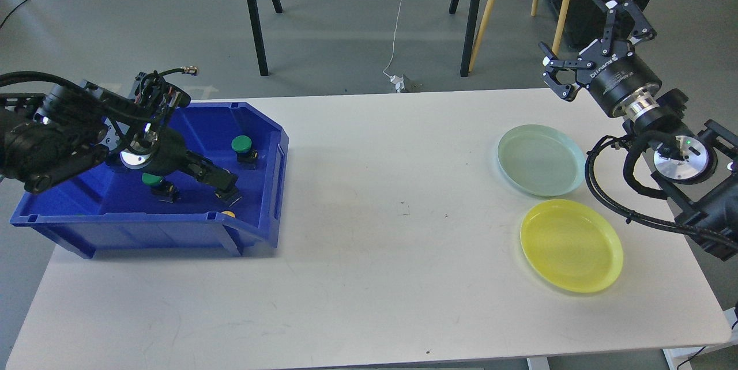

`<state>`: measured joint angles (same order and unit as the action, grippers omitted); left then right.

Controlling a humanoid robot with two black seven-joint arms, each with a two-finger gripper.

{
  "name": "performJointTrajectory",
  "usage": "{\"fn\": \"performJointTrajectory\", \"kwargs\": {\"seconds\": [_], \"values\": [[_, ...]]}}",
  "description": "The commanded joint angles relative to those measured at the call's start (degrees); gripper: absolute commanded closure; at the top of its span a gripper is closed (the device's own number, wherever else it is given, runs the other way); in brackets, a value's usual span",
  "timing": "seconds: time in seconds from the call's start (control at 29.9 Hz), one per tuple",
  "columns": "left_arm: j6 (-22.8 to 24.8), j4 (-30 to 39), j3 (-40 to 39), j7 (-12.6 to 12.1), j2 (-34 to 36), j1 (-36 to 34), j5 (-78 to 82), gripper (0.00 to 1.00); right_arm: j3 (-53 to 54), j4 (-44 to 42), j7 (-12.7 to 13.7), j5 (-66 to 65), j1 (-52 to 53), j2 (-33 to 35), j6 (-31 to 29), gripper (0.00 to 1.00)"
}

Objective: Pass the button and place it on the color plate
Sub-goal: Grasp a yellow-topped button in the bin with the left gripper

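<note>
A blue bin (262, 119) on the table's left holds push buttons. One green button (241, 144) stands near the bin's right wall. A second green button (153, 181) is partly hidden under my left arm. A yellow button (229, 214) shows only as a sliver behind the front rim. My left gripper (222, 181) reaches down into the bin and covers the spot where a yellow button stood; that button's cap is hidden, and the fingers are too dark to tell apart. My right gripper (594, 36) is open and empty, held high beyond the table's far right edge.
A pale green plate (541, 160) and a yellow plate (571, 245) lie on the white table (380, 243) at the right, to the left of my right arm. Stand legs and cables are on the floor behind the table.
</note>
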<state>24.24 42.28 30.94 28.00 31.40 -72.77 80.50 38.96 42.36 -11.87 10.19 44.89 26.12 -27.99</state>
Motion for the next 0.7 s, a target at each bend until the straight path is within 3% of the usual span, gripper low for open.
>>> {"fn": "performJointTrajectory", "kwargs": {"seconds": [0.0,0.47,0.67], "values": [[-0.07,-2.81,-0.18,0.0,-1.51,1.32,0.01,0.03,-0.02,0.0,0.0,0.0,-0.07,-0.1,-0.01,0.0],[-0.07,-8.17,-0.18,0.0,-4.85,4.39,-0.08,0.03,-0.11,0.0,0.0,0.0,-0.86,-0.1,-0.01,0.0],[-0.16,-8.97,-0.27,0.0,-5.47,5.36,-0.08,0.12,-0.11,0.0,0.0,0.0,-1.04,-0.1,-0.01,0.0]]}}
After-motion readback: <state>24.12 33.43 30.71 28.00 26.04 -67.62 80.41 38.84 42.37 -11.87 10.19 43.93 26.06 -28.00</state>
